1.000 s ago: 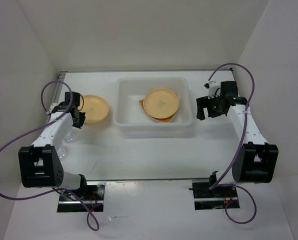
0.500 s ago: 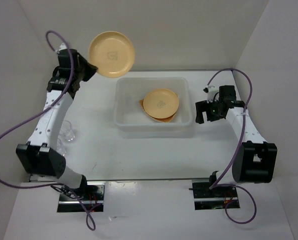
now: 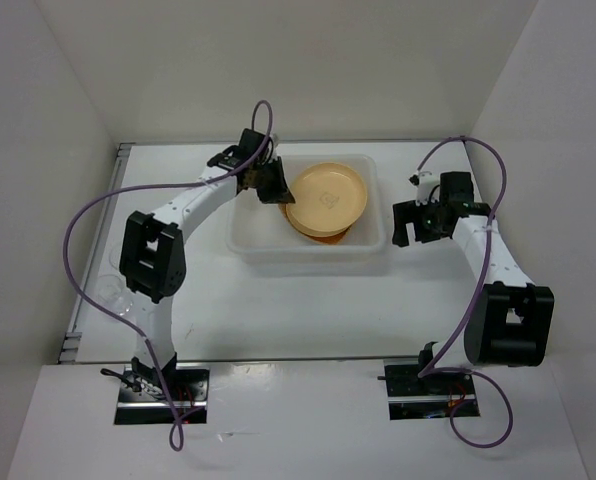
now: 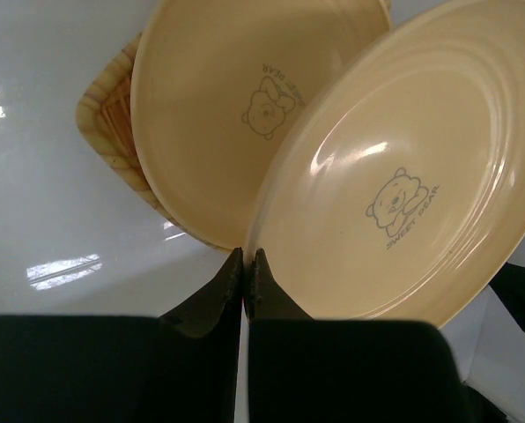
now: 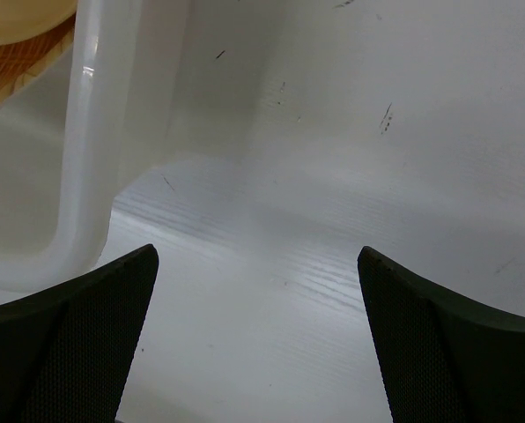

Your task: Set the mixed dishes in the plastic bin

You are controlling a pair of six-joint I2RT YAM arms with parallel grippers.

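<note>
Now that the left gripper has swung across, clamped on the rim of the second plate, that plate hangs just ahead of it over the plastic bin; release looks next. The right gripper idles wide.

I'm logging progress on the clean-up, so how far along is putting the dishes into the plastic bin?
Done: the tan woven tray and one round yellow-orange plate lie in the translucent white plastic bin. In hand: the left tool is shut on a second yellow-orange plate, tilted over the bin. Left: release it, then the small clear cups faintly visible far left of the bin. The right tool is open, empty.
</note>
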